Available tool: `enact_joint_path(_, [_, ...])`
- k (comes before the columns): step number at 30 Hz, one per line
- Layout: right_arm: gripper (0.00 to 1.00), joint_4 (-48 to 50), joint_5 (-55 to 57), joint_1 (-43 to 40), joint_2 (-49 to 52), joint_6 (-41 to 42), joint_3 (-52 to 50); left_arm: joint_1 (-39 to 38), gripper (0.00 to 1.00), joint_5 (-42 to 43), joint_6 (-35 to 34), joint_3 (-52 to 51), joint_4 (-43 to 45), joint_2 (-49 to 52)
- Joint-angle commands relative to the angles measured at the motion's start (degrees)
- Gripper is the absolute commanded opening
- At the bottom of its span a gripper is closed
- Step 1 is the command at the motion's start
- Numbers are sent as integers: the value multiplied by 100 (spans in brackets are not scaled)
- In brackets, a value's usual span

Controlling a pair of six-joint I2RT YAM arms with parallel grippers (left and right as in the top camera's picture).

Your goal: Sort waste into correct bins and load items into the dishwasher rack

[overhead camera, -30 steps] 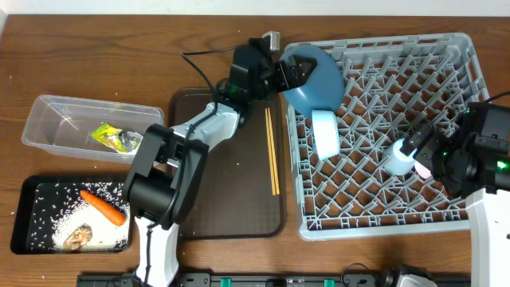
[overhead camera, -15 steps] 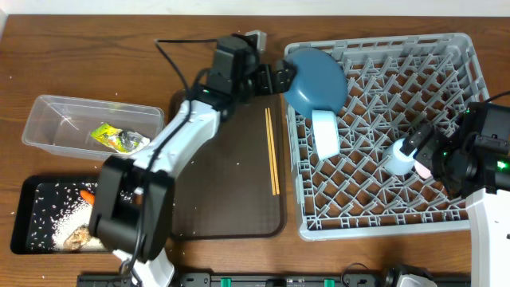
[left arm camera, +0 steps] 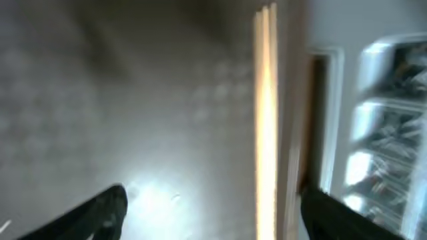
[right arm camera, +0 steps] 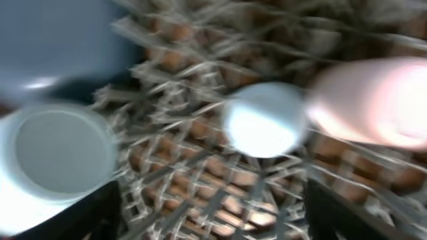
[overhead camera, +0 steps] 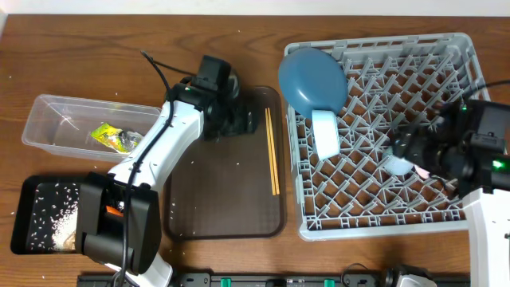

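The grey dishwasher rack (overhead camera: pixel 446 211) holds the blue bowl (overhead camera: pixel 312 78) on its side, the white cup (overhead camera: pixel 324 133), the light-blue cup (overhead camera: pixel 397 165) and the pink cup (overhead camera: pixel 421 171). My right gripper (overhead camera: pixel 406 147) hovers open just above the light-blue and pink cups. In the right wrist view the gripper (right arm camera: pixel 213 220) is empty, with the white cup, light-blue cup (right arm camera: pixel 263 120) and pink cup (right arm camera: pixel 373 100) ahead. My left gripper (overhead camera: pixel 243 121) is open and low over the brown tray, beside the chopsticks (overhead camera: pixel 272 151). They show blurred in the left wrist view (left arm camera: pixel 265 120).
The clear tub (overhead camera: pixel 56 119) holds the yellow-green wrapper (overhead camera: pixel 115 137). The black tray (overhead camera: pixel 32 223) holds rice; my left arm covers the carrot and most of the food lump. The chopsticks lie on the dark brown serving tray (overhead camera: pixel 223 207).
My left gripper has left the blue bowl in the rack and swung down-left over the brown tray near the chopsticks. My right gripper has shifted slightly left over the cups.
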Motion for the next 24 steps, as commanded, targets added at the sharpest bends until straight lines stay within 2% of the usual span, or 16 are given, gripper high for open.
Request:
enact_joint_path(1, [75,114,-970,588,-15,-581,68,52,82,-546,136,39,-448,-286])
enact_joint_path(4, [73,387,-960,1427,-15,-656,68,101,80,-988,136,39,-1029,-693])
enact_joint_path(8, [70,1088,-455,2951,-13,-496,68,216,81,-1912,101,39,-1722,-1611])
enact_joint_path(11, [71,1558,470,4022,48,-109,68,479,87,-2448,-181,39,-2072,-2378])
enact_joint_path(15, [70,2210,1591,5115,496,356,68,1016,96,-2520,-319,39,-2339,-3261])
enact_joint_path(16, [69,2387,1786,5313,697,509,68,1167,99,-2518,-319,39,-2409,-3458])
enact_joint_path(19, [65,2887,2109,5652,1440,988,68,1513,98,-2520,-319,39,-2653,-3875])
enact_joint_path(24, [58,3552,2371,5672,2699,1631,79,1777,98,-2535,-317,37,-2946,-4229])
